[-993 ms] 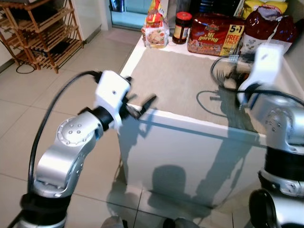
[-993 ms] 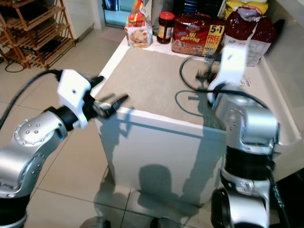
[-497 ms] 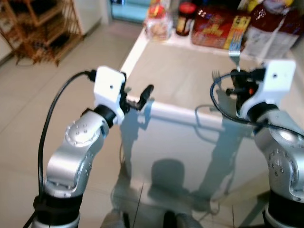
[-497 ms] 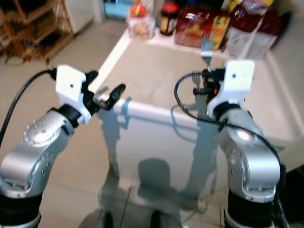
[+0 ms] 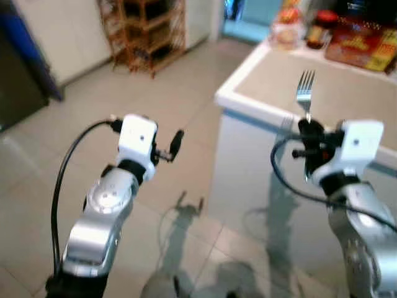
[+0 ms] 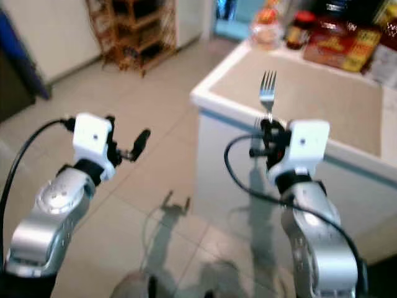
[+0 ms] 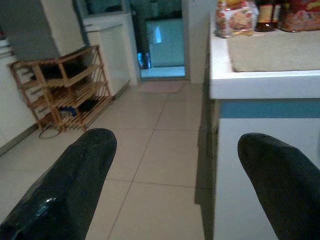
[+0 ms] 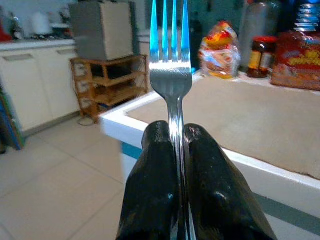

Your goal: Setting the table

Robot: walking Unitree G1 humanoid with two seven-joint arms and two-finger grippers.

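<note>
Beside the blurred counter (image 5: 322, 93), right gripper (image 8: 172, 145) grasps fork (image 8: 170, 75); left gripper (image 7: 175, 165) released.

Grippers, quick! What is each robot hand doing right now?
Left gripper: open, holding nothing, out over the tiled floor.
Right gripper: shut on the fork, which stands upright with its prongs up.

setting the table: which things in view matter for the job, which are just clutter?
Job:
fork, upright, tines up, clamped in right gripper
white table with beige mat
left gripper, open, holding nothing

Clutter:
snack bag, jar, red noodle pack at the table's far edge
wooden rack on the floor
</note>
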